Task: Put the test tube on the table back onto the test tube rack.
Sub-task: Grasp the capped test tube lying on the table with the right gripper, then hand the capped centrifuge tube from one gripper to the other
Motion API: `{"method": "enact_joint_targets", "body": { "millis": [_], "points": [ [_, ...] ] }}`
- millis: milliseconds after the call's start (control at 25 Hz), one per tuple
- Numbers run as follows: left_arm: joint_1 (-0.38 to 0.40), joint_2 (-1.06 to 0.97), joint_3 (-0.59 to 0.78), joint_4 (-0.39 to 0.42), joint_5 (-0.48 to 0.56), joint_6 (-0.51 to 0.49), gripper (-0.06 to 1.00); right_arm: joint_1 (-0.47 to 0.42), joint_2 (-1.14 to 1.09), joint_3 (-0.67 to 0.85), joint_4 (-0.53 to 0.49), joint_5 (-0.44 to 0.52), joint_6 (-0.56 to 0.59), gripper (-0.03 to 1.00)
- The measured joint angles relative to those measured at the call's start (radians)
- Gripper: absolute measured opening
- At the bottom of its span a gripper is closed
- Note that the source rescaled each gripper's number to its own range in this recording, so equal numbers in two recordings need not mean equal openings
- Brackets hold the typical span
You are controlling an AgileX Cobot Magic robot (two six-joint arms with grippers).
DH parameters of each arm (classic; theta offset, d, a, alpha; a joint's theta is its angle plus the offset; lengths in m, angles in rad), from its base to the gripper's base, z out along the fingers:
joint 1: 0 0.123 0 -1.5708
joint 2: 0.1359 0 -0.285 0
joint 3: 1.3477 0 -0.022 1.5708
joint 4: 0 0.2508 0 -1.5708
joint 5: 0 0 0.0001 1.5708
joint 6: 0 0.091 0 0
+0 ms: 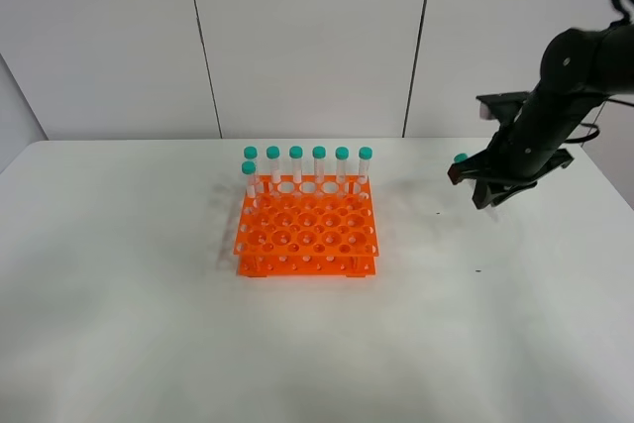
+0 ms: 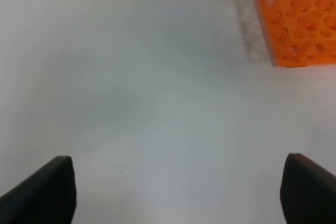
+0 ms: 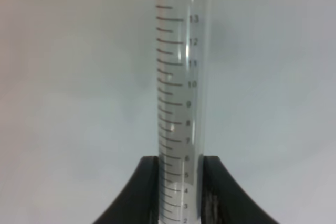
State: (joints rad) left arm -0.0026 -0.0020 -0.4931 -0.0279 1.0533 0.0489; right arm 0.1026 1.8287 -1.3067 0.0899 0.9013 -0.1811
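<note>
here, right claw (image 3: 180, 184) pinches slim clear graduated test tube (image 3: 181, 77).

The test tube (image 3: 178, 103) bears graduation numbers 2–14.

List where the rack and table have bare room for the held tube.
On the rack, the front rows are empty; it is crowded only at the back row of six tubes, plus one at the next row's left end. The table is bare left, front and right of it.
</note>
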Motion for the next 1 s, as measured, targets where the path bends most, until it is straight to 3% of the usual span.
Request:
{"method": "enact_joint_targets", "body": {
  "millis": [120,280,640,880,1000],
  "points": [
    [0.0,0.0,0.0,0.0,0.0,0.0,1.0,0.0,-0.118,0.0,0.0,0.047,0.028,0.02],
    [0.0,0.0,0.0,0.0,0.0,0.0,1.0,0.0,-0.278,0.044,-0.019,0.043,0.041,0.02],
    [0.0,0.0,0.0,0.0,0.0,0.0,1.0,0.02,-0.622,0.273,-0.004,0.041,-0.039,0.02],
    [0.0,0.0,0.0,0.0,0.0,0.0,1.0,0.258,-0.67,0.308,0.008,0.022,0.003,0.02],
    [0.0,0.0,0.0,0.0,0.0,0.0,1.0,0.406,-0.65,0.32,0.008,-0.062,0.001,0.02]
  ]
}}
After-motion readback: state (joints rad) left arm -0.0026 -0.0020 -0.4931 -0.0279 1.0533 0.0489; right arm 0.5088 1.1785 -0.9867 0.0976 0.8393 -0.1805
